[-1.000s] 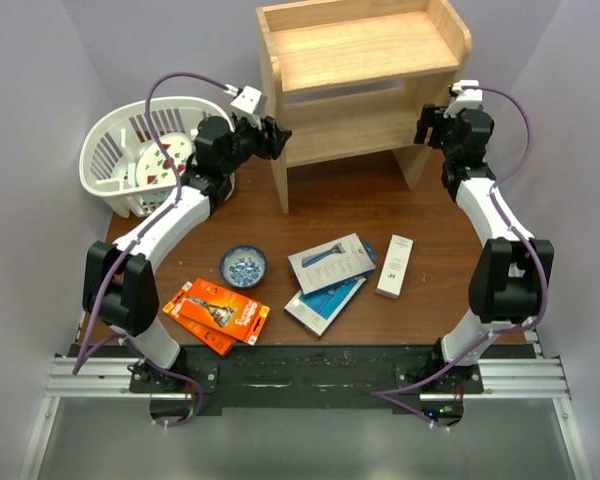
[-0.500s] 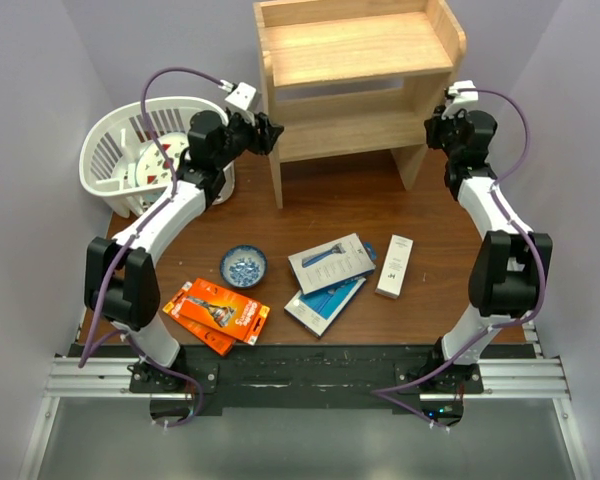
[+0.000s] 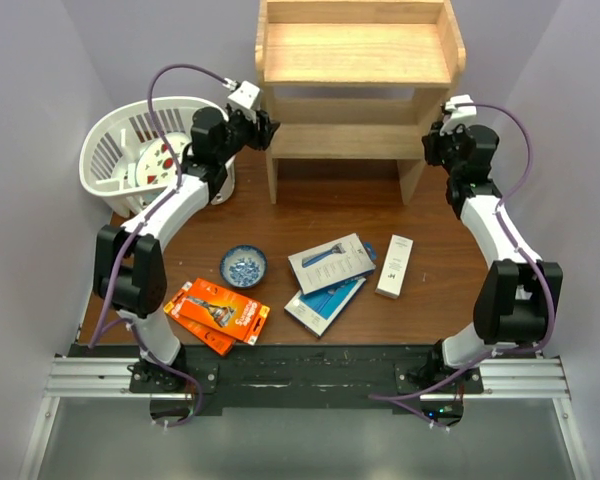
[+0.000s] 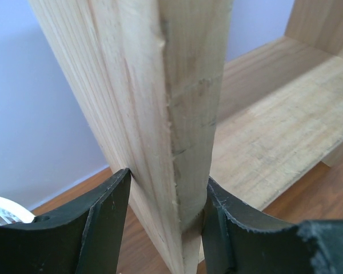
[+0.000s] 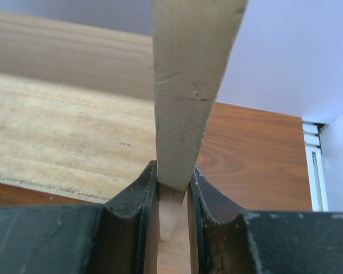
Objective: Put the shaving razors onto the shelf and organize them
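Note:
The pine shelf [image 3: 355, 52] stands square at the back of the table, both tiers bare. My left gripper [image 3: 266, 128] is shut on its left side panel [image 4: 154, 91], one finger [image 4: 106, 220] on each face. My right gripper [image 3: 432, 136] is shut on the front edge of the right side panel [image 5: 186, 74], which its fingers [image 5: 140, 211] pinch. The razor packs lie on the table near me: orange packs [image 3: 217, 312], a grey pack [image 3: 330, 262] over a blue one [image 3: 325, 303], and a white box [image 3: 395, 266].
A white slotted basket [image 3: 110, 150] holding a dotted white dish stands at the far left beside my left arm. A small blue bowl [image 3: 243, 265] sits between the orange and grey packs. Purple walls close in on both sides.
The shelf has swung from skewed to square. Both arms moved with it, and my right gripper closed on the right panel.

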Controlling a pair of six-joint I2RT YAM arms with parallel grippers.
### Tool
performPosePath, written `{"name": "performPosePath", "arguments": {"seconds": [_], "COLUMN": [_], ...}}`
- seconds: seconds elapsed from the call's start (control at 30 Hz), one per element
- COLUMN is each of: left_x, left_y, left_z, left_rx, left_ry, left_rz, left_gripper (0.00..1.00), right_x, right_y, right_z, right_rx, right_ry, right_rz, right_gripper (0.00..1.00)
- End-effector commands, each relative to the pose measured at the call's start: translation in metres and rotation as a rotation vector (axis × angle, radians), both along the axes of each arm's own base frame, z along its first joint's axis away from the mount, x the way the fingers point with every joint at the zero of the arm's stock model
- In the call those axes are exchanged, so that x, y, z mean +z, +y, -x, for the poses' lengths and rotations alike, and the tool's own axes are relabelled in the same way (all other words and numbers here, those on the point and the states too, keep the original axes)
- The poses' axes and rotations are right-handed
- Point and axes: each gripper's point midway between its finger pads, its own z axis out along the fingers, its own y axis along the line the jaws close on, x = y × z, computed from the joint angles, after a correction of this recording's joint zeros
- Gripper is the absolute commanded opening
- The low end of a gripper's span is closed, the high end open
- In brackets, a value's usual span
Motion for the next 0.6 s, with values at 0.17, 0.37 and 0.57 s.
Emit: {"name": "performPosePath", "arguments": {"seconds": [0.17,0.37,0.57], "left_x": [0.018,0.018,-0.034], "left_y": [0.031,0.08,0.099], "left_z": [-0.01,0.051,0.134], "left_rx": [0.102,0.178,0.172], "left_ry": [-0.059,0.063,0.236], "left_rz": [-0.013,0.015,0.012], "left_gripper": [0.67,0.78,0.84], "right_x": [0.047,0.053,-0.008], "right_y": [0.005,0.004,0.059], "right_z": [0.038,0.103,0.19], "right_rx": [0.04,0.005,0.33], "right_ry": [-0.058,0.03,0.214], "right_rz": [0.051,0.022,-0.018], "right_gripper": [0.47,0.68,0.73]}}
